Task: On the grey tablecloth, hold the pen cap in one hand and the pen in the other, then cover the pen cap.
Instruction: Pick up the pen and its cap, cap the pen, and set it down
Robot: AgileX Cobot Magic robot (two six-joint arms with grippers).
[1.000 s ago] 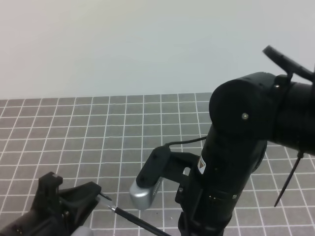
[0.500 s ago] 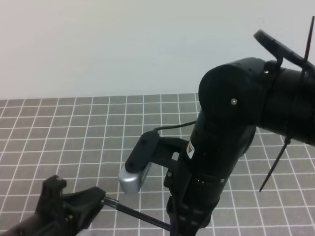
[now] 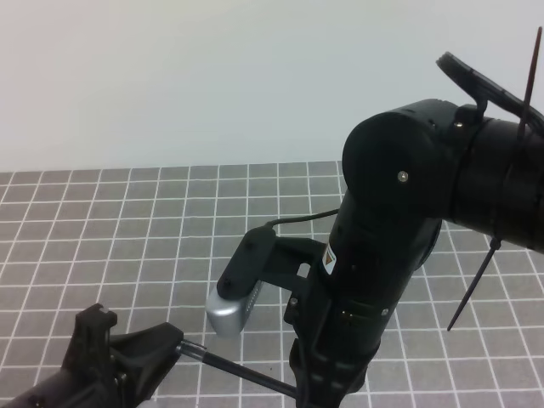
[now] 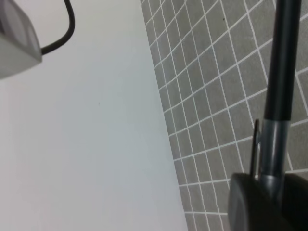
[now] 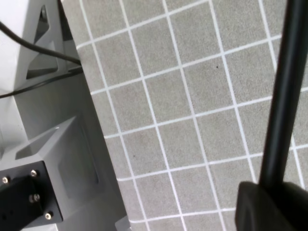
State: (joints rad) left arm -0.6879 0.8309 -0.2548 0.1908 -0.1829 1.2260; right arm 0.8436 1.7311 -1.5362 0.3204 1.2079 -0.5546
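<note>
**Pen bridged between two grippers over the cloth**

A pale blank wall stands behind the grey cloth [image 3: 153, 221] with its white grid. At the lower left of the high view, the left arm lies low, reaching in from the bottom corner. Its gripper [image 3: 166, 340] points right, its jaws closed tight around the cap, the silvery front end of the pen [image 3: 242, 376] going into it; the left wrist view shows that metal section running into the black jaw block. The cap's thin dark clip can be made out beside the metal section in that view. The pen slants down to the right, above the cloth, toward the foot of the right arm. That arm stands tall and bulky, bent downward at its big joint, wrist camera jutting left. The right gripper [image 5: 269, 204] shows in its wrist view, narrowly closed on the pen's black barrel.
</note>
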